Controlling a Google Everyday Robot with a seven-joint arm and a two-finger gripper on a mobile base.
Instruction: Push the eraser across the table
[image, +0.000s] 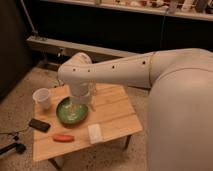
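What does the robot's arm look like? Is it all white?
Mostly. The arm is a thick, smooth, creamy-white tube with rounded joints and a row of small dark dots along its side. At its end, the greyish gripper is over the green bowl on the table.

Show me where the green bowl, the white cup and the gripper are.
green bowl (64, 115): camera view, bare left inner wall.
white cup (44, 101): camera view, outer side wall.
gripper (82, 104): camera view, midway between its fingertips, over the green bowl.
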